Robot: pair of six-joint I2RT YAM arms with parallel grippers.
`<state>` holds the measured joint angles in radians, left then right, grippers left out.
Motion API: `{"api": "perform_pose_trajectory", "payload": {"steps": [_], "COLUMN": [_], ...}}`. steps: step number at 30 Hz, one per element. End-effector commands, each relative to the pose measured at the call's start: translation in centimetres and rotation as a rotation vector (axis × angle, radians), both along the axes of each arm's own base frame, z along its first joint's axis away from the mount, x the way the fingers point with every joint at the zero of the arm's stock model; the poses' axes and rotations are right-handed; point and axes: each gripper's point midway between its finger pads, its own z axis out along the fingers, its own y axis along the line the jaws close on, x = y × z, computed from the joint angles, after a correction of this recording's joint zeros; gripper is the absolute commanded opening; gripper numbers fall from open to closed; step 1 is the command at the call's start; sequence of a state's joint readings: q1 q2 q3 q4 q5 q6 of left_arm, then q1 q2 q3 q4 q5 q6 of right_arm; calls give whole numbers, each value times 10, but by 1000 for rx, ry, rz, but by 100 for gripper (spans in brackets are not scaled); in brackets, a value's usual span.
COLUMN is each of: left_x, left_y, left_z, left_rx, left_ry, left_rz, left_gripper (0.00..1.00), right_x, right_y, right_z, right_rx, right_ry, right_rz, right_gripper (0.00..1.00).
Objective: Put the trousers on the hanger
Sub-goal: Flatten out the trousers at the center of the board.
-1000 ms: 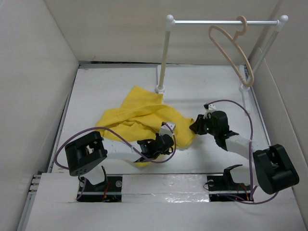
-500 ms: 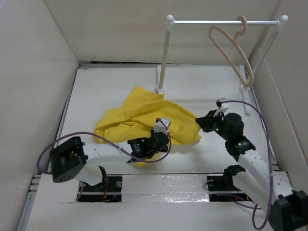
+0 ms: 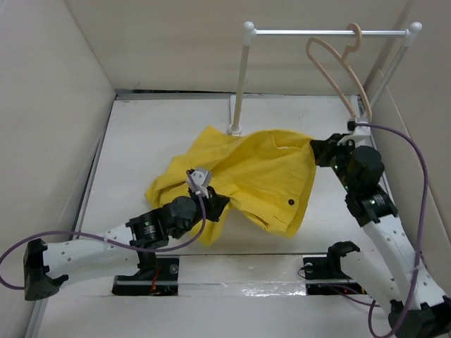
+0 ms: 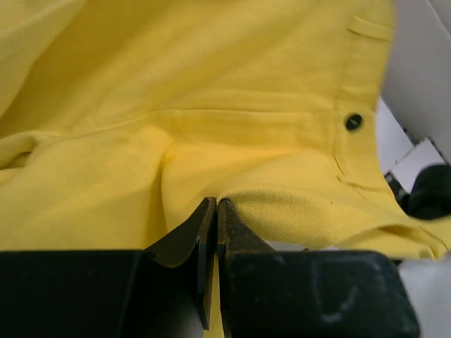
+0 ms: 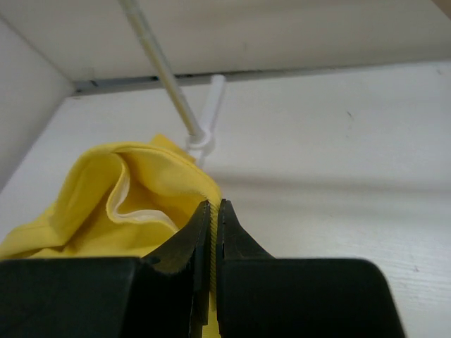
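The left gripper (image 3: 213,204) was clamped on the trousers (image 3: 261,176) near the front edge of the table (image 3: 141,141). The right gripper (image 3: 316,148) pinched their cloth near the right edge, below the hanger (image 3: 350,49)

Trousers (image 3: 254,172) and white rail (image 3: 239,77) on white table (image 3: 141,141)

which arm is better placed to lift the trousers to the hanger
Right: the right gripper pinches the trousers at an edge close to the hanger; the left gripper holds cloth low, farther from it.
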<state>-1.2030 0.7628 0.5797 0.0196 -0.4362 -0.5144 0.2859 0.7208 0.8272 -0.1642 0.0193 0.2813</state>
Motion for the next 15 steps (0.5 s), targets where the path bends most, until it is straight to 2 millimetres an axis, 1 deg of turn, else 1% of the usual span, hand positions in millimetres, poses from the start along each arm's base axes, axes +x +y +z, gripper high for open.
{"api": "perform_pose_trajectory", "payload": {"steps": [1, 2, 3, 4, 5, 6, 7, 8, 9, 10, 11, 12, 13, 14, 15], "left_x": [-24, -33, -38, -45, -57, -65, -82, -89, -96, -103, -118, -124, -126, -135, -140], "left_y": [-25, -33, -37, -49, -61, -68, -87, -97, -115, -130, -145, -167, -181, -200, -213], "left_z": [-14, -22, -32, -27, -41, -46, -54, -61, -47, -71, -71, -53, -48, -52, -45], "left_rx": [-21, -16, -11, -57, -47, -58, -54, -31, -46, 19, 30, -9, -37, -39, -67], "left_ry": [4, 25, 41, 35, 71, 79, 87, 90, 69, 88, 74, 55, 41, 40, 32], "left_rz": [-195, -260, -294, -340, -408, -437, -500, -520, -543, -562, -616, -648, -668, -712, -750], "left_gripper": [0, 0, 0, 0, 0, 0, 0, 0, 0, 0, 0, 0, 0, 0, 0], "right_x": [41, 47, 53, 59, 67, 71, 79, 85, 87, 89, 91, 91, 93, 93, 93], "right_y": [-40, -50, -70, -79, -87, -103, -109, -114, -118, -125, -131, -138, -141, -154, -161], "right_z": [-62, -71, -76, -77, -89, -93, -85, -92, -91, -89, -82, -82, -78, -76, -76], "right_rx": [-49, -55, -63, -59, -70, -71, -58, -66, -71, -77, -77, -88, -103, -105, -111], "right_ry": [137, 151, 161, 159, 193, 202, 184, 211, 211, 207, 197, 198, 180, 180, 183], "right_rz": [-228, -278, -374, -417, -455, -514, -536, -551, -576, -601, -625, -666, -680, -717, -732], "right_gripper": [0, 0, 0, 0, 0, 0, 0, 0, 0, 0, 0, 0, 0, 0, 0]}}
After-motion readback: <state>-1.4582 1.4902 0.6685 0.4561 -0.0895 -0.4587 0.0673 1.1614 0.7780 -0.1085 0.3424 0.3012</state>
